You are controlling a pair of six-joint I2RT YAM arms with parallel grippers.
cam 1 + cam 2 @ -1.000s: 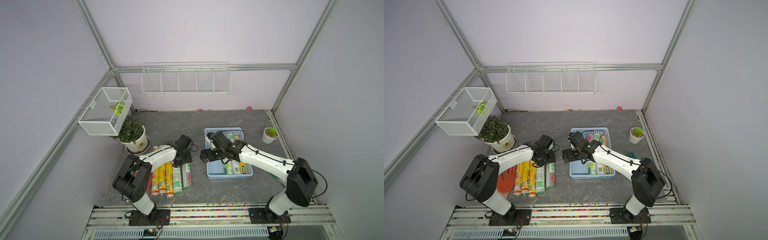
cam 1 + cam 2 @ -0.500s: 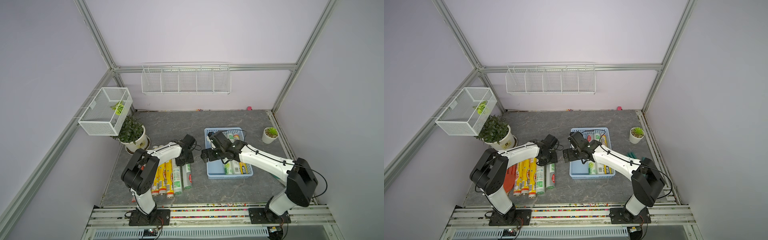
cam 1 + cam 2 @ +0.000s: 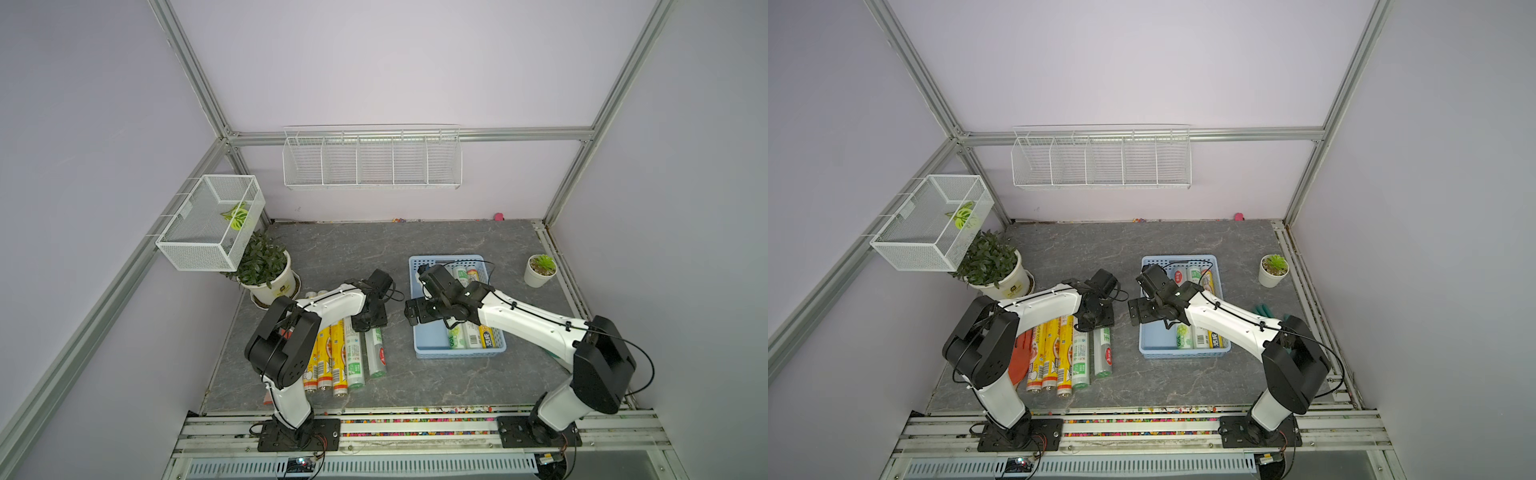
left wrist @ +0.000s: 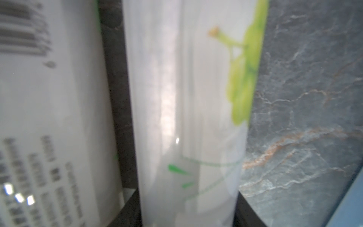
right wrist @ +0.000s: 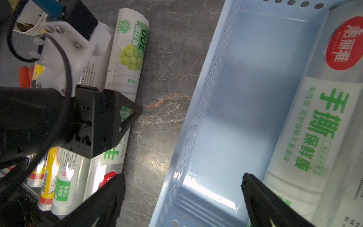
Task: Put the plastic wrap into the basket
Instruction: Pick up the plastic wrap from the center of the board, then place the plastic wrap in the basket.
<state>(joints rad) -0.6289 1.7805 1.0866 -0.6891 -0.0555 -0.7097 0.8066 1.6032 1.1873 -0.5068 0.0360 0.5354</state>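
Several plastic wrap rolls lie side by side on the table, yellow ones (image 3: 324, 357) on the left and whitish ones on the right. My left gripper (image 3: 370, 322) (image 4: 187, 212) is down on the rightmost whitish roll (image 3: 376, 353) (image 4: 186, 98) (image 5: 127, 53), its black fingers (image 5: 128, 116) pressed against both sides. That roll still rests on the table. The light blue basket (image 3: 457, 353) (image 5: 196, 118) holds three rolls (image 3: 469, 336) (image 5: 314, 127) along its right side. My right gripper (image 3: 417, 313) (image 5: 182, 196) hangs open over the basket's left wall, holding nothing.
A large potted plant (image 3: 266, 270) stands at the left under a white mesh box (image 3: 212, 224). A small pot (image 3: 540, 270) sits right of the basket. A wire rack (image 3: 372, 160) hangs on the back wall. An orange glove (image 3: 1021, 357) lies beside the yellow rolls.
My left arm has swung a little to the right and its jaws have narrowed onto the rightmost roll. The right arm has barely moved.
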